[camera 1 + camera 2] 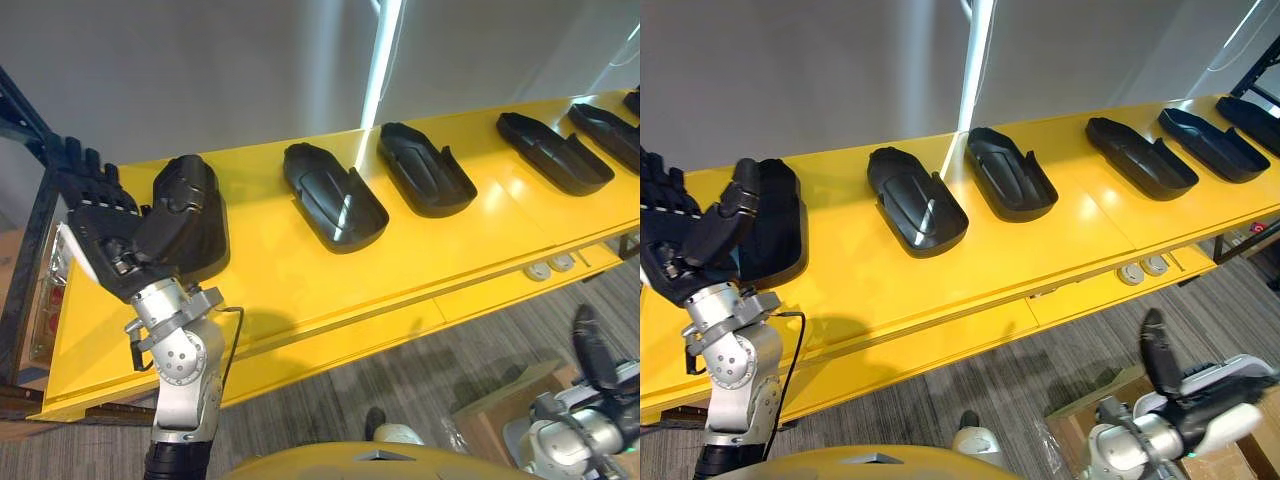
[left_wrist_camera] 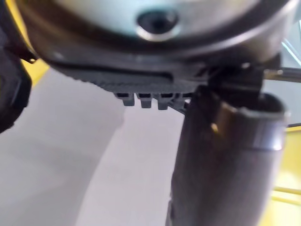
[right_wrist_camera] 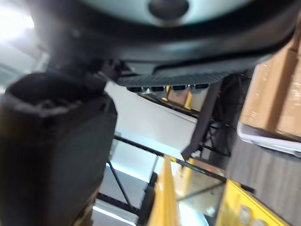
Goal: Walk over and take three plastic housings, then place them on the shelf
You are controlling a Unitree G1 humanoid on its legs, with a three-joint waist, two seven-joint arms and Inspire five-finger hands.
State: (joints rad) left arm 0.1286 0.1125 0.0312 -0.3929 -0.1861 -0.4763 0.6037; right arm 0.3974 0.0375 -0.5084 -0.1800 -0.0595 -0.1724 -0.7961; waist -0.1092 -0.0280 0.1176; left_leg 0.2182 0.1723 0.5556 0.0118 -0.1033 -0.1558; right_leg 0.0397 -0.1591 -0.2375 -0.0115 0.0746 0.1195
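Housings (image 1: 335, 200) are lying in a row along the yellow shelf (image 1: 300, 290). The left hand (image 1: 105, 235) is raised in front of the leftmost housing (image 1: 192, 215), fingers (image 1: 85, 165) straight and released, thumb over it. The right hand (image 1: 1202, 395) is hanging low, well apart from the shelf, fingers relaxed, holding nothing.

Shelf (image 1: 300, 290): bright yellow, plain, glossy.
Housings (image 1: 335, 195), row from 9 to 2 o'clock: black, faint sheen.
Left hand (image 1: 100, 225), right hand (image 1: 1157, 352): black.
Wall (image 1: 200, 70): plain grey.
Light strip (image 1: 385, 50), 12 o'clock: white.
Floor (image 1: 420, 380), 5 o'clock: grey carpet, fine streaked pattern.
Box (image 1: 500, 410): brown cardboard.
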